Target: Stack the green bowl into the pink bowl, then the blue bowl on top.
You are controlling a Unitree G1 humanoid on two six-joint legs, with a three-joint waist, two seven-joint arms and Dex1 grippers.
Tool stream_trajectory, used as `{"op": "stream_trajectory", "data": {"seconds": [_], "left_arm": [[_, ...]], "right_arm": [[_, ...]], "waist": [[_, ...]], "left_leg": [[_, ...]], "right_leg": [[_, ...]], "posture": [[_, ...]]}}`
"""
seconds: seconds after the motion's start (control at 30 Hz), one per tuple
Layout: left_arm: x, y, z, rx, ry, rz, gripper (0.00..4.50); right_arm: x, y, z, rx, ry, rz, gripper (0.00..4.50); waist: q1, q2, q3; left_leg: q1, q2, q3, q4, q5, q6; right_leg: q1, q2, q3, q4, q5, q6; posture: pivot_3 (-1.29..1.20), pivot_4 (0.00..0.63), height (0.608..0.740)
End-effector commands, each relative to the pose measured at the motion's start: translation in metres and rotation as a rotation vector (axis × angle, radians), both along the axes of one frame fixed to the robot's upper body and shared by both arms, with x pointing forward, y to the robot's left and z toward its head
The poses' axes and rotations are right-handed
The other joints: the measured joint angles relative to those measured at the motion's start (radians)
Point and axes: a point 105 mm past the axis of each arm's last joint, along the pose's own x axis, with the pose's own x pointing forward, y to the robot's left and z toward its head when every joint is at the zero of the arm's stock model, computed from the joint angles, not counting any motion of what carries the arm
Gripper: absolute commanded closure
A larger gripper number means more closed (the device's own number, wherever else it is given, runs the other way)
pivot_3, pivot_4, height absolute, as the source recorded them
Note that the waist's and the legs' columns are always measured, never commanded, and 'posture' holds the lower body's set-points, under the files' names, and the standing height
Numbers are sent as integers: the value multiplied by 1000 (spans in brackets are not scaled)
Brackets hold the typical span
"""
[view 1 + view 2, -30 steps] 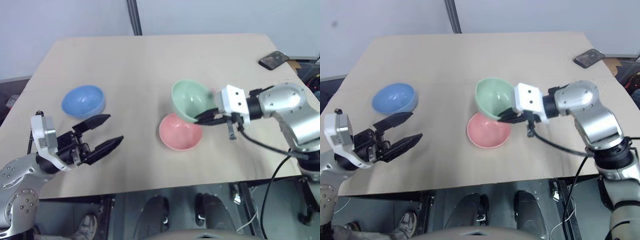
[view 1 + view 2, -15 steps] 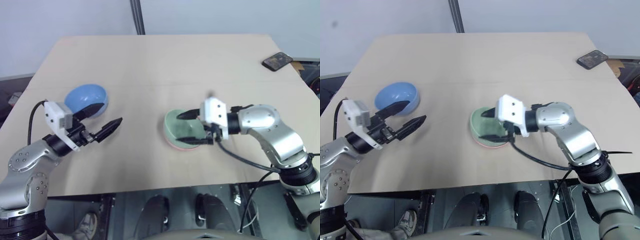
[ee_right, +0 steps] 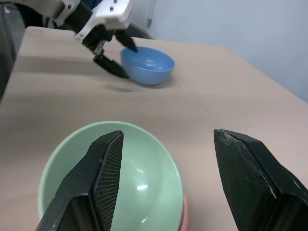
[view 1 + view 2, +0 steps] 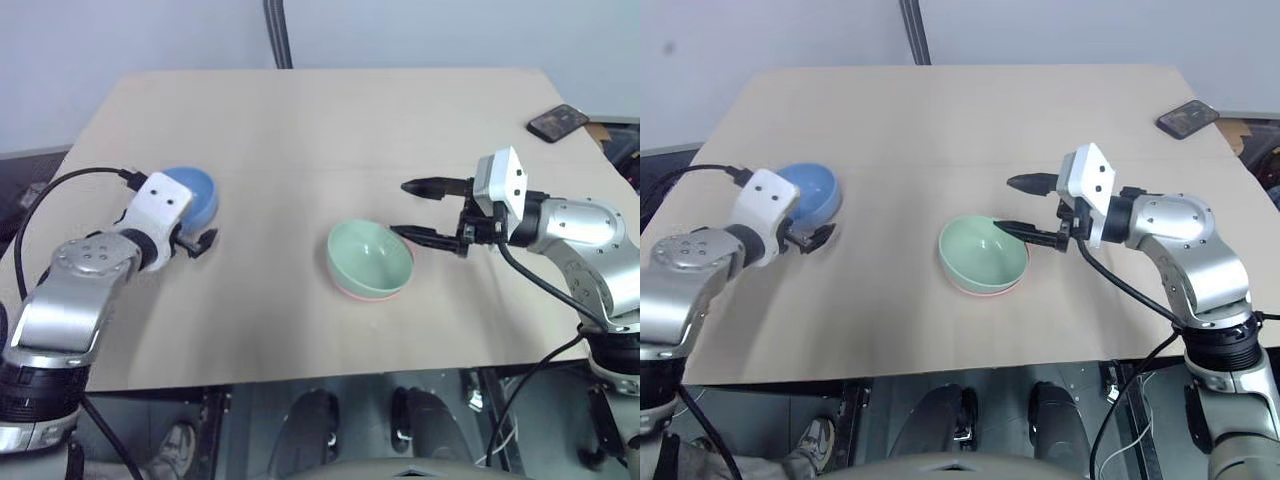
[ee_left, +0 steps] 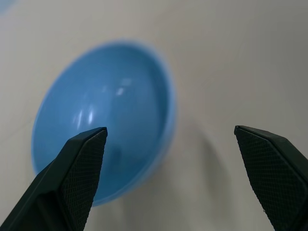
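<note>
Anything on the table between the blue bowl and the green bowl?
No. In the head views, only bare table lies between the blue bowl and the green bowl.

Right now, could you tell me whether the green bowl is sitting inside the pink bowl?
Yes. The green bowl sits upright, nested in the pink bowl, whose rim peeks out beneath it.

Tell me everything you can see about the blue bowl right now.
The blue bowl is small, round and light sky blue, smooth and plain, with a glossy plastic-like inside. It sits upright and empty on the tan table, toward the robot's left, well apart from the green bowl. The left claw is open at its rim, one finger over the bowl's edge and one outside. Whether a finger touches the bowl cannot be told.
</note>
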Motion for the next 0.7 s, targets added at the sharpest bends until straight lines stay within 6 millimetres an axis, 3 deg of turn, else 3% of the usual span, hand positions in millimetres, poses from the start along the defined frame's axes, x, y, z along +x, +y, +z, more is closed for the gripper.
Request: {"op": "stream_trajectory", "data": {"seconds": [0.03, 0.17, 0.3, 0.33, 0.43, 0.5, 0.7], "left_arm": [[11, 13, 4, 125, -17, 47, 0], [22, 11, 2, 158, -16, 37, 0], [27, 8, 1, 165, -21, 19, 1851], [27, 8, 0, 165, -20, 19, 2889], [28, 7, -1, 163, -18, 15, 3589], [28, 4, -1, 155, -19, 2, 4410], [24, -23, 12, 81, -83, -139, 4410]], "right_arm": [[1, 8, 16, 29, -82, 34, 1379], [5, 10, 20, 46, -103, 47, 1379], [6, 14, 28, 88, -124, 56, 1320], [6, 15, 30, 98, -129, 59, 1320], [4, 17, 32, 122, -128, 68, 1320], [4, 17, 32, 128, -118, 70, 1320], [6, 16, 31, 128, -109, 62, 1320]], "waist": [[2, 0, 0], [6, -1, 0], [4, -1, 1], [4, -1, 1], [4, -1, 1], [4, -1, 1], [5, -2, 1]], "left_leg": [[0, 0, 0, 0, 0, 0], [0, -1, 0, 0, 0, 0], [0, -1, 0, 0, 0, 0], [0, -1, 0, 0, 0, 0], [0, -1, 0, 0, 0, 0], [0, -1, 0, 0, 0, 0], [0, 0, 0, 1, 0, 0]], "right_leg": [[0, 0, 0, 0, 0, 0], [0, 0, 0, 1, 0, 0], [0, 0, 0, 0, 0, 0], [0, 0, 0, 1, 0, 0], [0, 0, 0, 1, 0, 0], [0, 0, 0, 2, 0, 0], [0, -1, 1, 2, 0, 0]], "posture": [[0, 150, 740], [0, 150, 740], [0, 150, 740], [0, 150, 740], [0, 150, 740], [0, 150, 740], [0, 150, 740]]}}
